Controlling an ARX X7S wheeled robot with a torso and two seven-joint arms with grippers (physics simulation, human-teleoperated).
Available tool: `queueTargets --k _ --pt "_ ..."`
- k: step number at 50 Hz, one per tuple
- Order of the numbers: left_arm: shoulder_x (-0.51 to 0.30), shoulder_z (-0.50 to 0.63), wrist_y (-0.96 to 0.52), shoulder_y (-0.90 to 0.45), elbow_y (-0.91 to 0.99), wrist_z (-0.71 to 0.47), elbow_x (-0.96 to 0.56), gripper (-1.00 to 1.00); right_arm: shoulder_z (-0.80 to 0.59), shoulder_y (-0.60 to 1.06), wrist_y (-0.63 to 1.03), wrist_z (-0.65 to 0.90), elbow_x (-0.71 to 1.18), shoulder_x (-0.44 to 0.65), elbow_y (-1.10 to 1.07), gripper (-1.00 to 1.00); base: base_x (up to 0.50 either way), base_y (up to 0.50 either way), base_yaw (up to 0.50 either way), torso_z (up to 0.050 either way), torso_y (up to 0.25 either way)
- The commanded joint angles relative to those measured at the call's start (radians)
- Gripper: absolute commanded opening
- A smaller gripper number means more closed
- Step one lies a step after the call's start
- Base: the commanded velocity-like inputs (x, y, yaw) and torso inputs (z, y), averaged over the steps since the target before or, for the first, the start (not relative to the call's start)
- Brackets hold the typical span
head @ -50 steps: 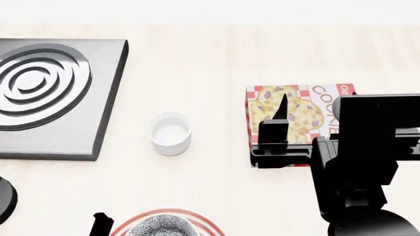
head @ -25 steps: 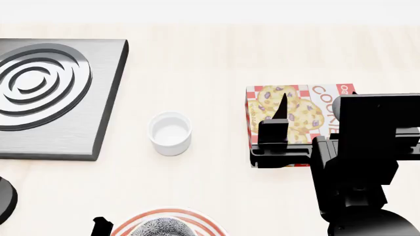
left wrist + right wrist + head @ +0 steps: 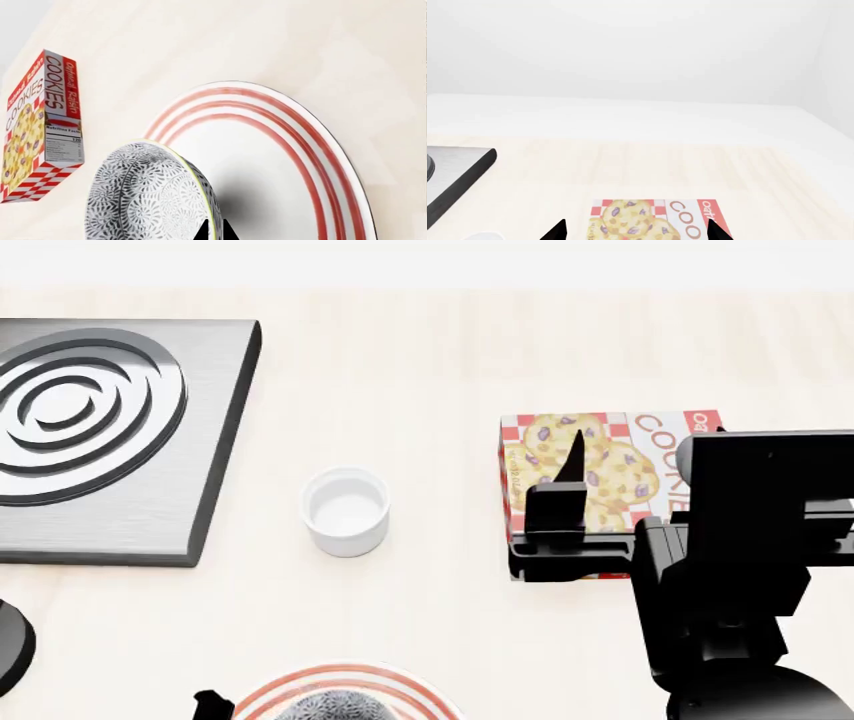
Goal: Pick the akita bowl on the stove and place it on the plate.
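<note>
The akita bowl [image 3: 140,195], white with a dense black-grey pattern, hangs over the plate [image 3: 313,150], a wide white plate with red rings. My left gripper [image 3: 213,231] is shut on the bowl's rim, one fingertip on each side of the wall. The bowl casts a dark shadow on the plate; whether they touch I cannot tell. In the head view the bowl [image 3: 334,708] and plate [image 3: 287,690] are cut off by the bottom edge. The stove [image 3: 120,440] lies at the left with bare burner rings. My right gripper [image 3: 637,231] is open above the cookie box.
A small plain white cup [image 3: 347,510] stands between the stove and a cookie box [image 3: 601,460] that lies flat at the right. My right arm [image 3: 727,570] fills the lower right. A dark round object [image 3: 11,640] sits at the left edge.
The bowl has sunk a little toward the plate, held by the left gripper. The plate, the cup, the box and the right arm have not moved.
</note>
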Motion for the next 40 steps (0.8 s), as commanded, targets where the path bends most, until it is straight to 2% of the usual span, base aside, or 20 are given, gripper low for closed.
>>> queueTargets --k 1,16,17,40 --pt "-0.001 0.002 -0.005 0.001 0.003 -0.009 0.012 -1.0 -0.005 -0.004 -0.015 -0.003 -0.003 0.004 0.01 1.0 0.0 0.0 0.0 0.0 0.0" --pt "0.001 0.011 -0.005 0.008 -0.008 -0.018 0.028 -1.0 -0.007 -0.003 -0.016 0.002 0.003 0.006 0.01 1.0 0.0 0.0 0.0 0.0 0.0" --pt "0.001 0.011 -0.003 0.008 -0.009 -0.019 0.029 1.0 -0.008 -0.003 -0.016 0.002 0.003 0.007 0.011 1.0 0.0 0.0 0.0 0.01 0.0" --pt "0.006 -0.015 -0.014 0.013 0.015 -0.053 0.02 1.0 -0.009 -0.002 -0.012 0.013 0.014 0.01 0.006 1.0 0.0 0.0 0.0 0.0 0.0"
